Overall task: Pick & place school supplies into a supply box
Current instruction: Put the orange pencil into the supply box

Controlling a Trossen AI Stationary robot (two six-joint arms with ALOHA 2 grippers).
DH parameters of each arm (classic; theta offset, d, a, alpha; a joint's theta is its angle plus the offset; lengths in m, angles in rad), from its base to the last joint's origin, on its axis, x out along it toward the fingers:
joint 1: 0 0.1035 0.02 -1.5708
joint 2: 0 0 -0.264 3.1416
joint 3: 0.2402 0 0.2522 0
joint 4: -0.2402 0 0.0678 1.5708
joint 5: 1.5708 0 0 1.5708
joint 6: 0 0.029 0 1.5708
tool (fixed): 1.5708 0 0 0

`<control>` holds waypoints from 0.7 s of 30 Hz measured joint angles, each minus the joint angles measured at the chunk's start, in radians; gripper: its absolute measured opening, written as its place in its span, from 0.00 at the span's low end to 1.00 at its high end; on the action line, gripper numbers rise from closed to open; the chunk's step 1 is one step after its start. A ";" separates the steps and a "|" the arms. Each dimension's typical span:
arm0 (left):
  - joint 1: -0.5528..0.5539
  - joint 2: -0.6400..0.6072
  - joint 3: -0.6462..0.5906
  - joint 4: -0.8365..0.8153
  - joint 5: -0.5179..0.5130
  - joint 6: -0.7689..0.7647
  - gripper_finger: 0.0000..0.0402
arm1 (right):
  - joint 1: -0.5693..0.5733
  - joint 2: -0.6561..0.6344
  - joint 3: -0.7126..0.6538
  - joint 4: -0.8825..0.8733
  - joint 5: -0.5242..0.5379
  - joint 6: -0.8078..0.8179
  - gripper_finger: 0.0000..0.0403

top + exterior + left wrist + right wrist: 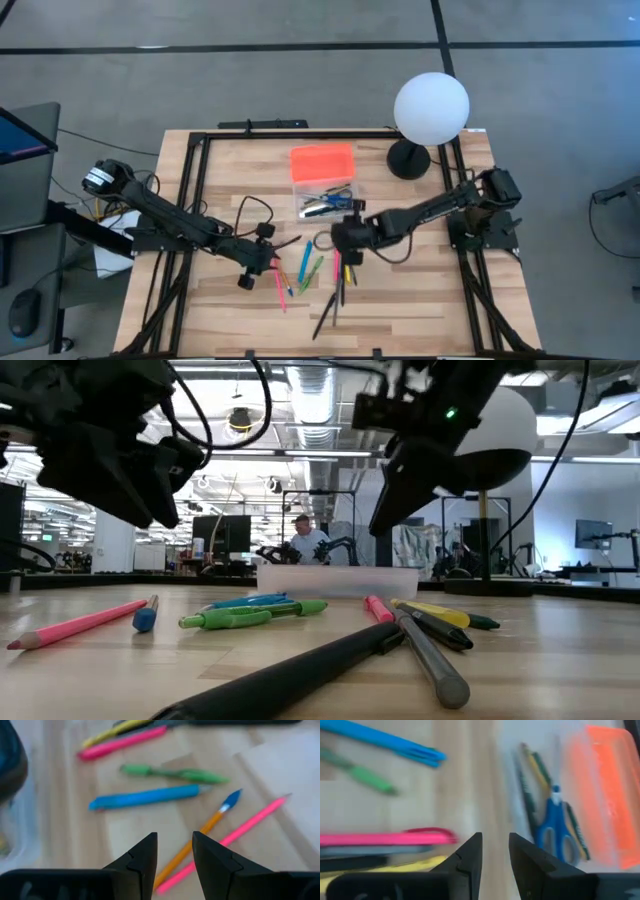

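Observation:
The supply box stands open at mid-table, its orange lid (322, 160) beyond the clear tray (325, 200). In the tray lie blue-handled scissors (555, 827) and a few pens. Loose supplies lie on the wood nearer me: a pink pencil (235, 830), an orange pencil with a blue end (200, 830), a blue pen (145, 797), a green marker (175, 774), a pink marker (385, 839) and black pens (330, 305). My left gripper (175, 837) hangs open above the two pencils. My right gripper (495, 837) is open, between the pink marker and the tray.
A white globe lamp (430, 108) on a black base (408, 160) stands at the far right, beside the box. A black frame (190, 190) runs along the table's left, far and right sides. In the low view a person (305, 540) sits far behind the table.

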 joint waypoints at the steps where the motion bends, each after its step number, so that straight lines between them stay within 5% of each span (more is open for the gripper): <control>1: 0.000 0.000 -0.008 0.028 0.009 0.017 0.30 | 0.019 0.000 0.000 0.000 0.001 0.012 0.22; 6: 0.000 0.017 -0.029 0.156 0.073 0.075 0.30 | 0.121 0.000 0.000 -0.001 0.035 0.061 0.22; 11: -0.003 0.167 0.001 0.258 0.139 0.145 0.30 | 0.221 0.000 0.000 -0.009 0.103 0.115 0.22; 21: -0.003 0.420 0.223 0.092 0.195 0.205 0.30 | 0.353 -0.001 0.000 -0.102 0.211 0.284 0.22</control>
